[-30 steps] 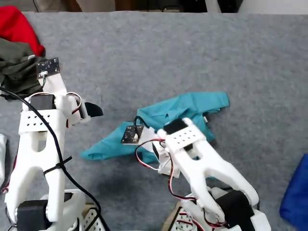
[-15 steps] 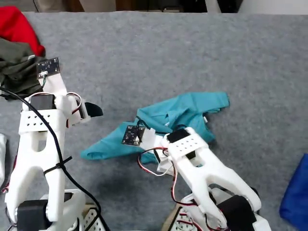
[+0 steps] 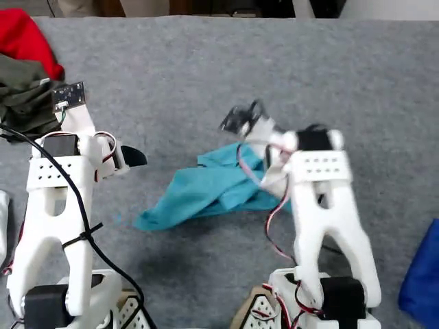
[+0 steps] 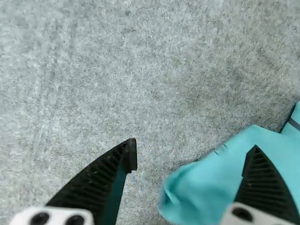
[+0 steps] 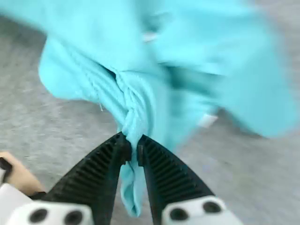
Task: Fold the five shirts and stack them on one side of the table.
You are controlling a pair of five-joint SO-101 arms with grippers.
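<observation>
A teal shirt (image 3: pixel 206 192) lies crumpled at the middle of the grey table, one end lifted. My right gripper (image 5: pixel 131 143) is shut on a bunched fold of the teal shirt (image 5: pixel 140 93), which hangs from its fingers; in the high view the right arm (image 3: pixel 315 171) stands over the shirt's right end. My left gripper (image 4: pixel 192 157) is open above bare table, with a corner of the teal shirt (image 4: pixel 220 183) lying between its fingers (image 4: pixel 112 171) and close to the other one. In the high view the left gripper (image 3: pixel 130 157) sits left of the shirt.
A red shirt (image 3: pixel 24 38) and a dark olive shirt (image 3: pixel 24 92) are piled at the far left corner. A blue shirt (image 3: pixel 422 274) lies at the right edge. The rest of the far half of the grey table (image 3: pixel 274 68) is bare.
The right arm has swung up and away from the near edge, pulling the teal shirt with it; the shirt's right part is now lifted and bunched. The left arm has not moved.
</observation>
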